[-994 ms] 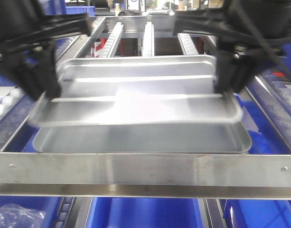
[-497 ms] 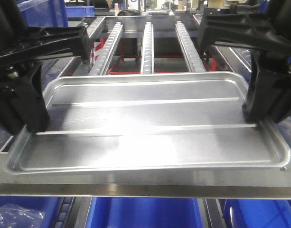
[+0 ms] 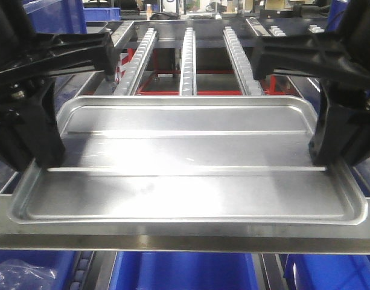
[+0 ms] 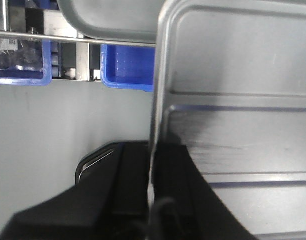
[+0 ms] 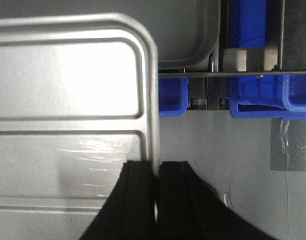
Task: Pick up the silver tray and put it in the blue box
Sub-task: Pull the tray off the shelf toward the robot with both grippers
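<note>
Since half a second back, the silver tray [image 3: 185,175] has slid a little nearer the camera and sunk slightly, so its near rim now overlaps the steel front bar [image 3: 185,237]; a second ago it was blurred and tilted above another tray. My left end effector [image 3: 44,158] is clenched on the tray's left rim. The left wrist view shows my end effector [image 4: 152,150] with one finger inside the tray and one outside. My right end effector [image 3: 325,158] grips the right rim the same way, and from the right wrist my end effector [image 5: 156,170] straddles the edge near a rounded corner. The tray hangs level between both arms, in front of the roller rails [image 3: 188,54]. A second tray [image 5: 187,35] lies farther off on the rack. The blue box [image 3: 185,273] sits below the front bar, under the held tray's near edge.
</note>
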`<state>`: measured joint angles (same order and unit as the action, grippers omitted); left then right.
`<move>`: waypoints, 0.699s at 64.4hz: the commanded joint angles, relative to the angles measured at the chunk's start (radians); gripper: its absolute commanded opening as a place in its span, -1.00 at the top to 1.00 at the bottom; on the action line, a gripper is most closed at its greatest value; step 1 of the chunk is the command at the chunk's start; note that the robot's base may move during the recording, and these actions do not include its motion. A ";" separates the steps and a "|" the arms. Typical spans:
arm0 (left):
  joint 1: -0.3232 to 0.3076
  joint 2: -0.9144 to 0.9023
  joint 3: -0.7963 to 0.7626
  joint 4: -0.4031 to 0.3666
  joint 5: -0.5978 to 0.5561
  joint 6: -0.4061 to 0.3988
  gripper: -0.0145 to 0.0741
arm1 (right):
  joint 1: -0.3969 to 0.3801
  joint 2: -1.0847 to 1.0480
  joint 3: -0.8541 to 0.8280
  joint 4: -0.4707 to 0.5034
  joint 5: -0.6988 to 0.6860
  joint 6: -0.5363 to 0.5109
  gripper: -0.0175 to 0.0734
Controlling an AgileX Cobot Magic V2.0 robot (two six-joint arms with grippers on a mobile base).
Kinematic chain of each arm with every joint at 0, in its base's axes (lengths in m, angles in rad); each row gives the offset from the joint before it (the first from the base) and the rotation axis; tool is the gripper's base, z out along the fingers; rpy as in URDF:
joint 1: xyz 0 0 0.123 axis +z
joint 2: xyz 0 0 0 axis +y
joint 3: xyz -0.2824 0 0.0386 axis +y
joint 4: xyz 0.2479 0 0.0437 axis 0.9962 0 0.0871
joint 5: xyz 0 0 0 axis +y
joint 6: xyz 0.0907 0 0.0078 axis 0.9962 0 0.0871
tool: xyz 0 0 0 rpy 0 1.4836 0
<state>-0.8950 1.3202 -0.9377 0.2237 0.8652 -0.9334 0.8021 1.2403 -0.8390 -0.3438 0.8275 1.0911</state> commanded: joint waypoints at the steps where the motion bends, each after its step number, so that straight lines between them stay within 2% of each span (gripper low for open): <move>1: -0.007 -0.034 -0.026 0.022 -0.006 -0.010 0.69 | -0.002 -0.029 -0.021 -0.052 -0.014 0.005 0.50; 45: -0.007 -0.034 -0.026 0.022 -0.004 -0.010 0.69 | -0.002 -0.029 -0.021 -0.052 -0.013 0.005 0.50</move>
<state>-0.8950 1.3202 -0.9377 0.2237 0.8652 -0.9349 0.8021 1.2403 -0.8390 -0.3444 0.8275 1.0938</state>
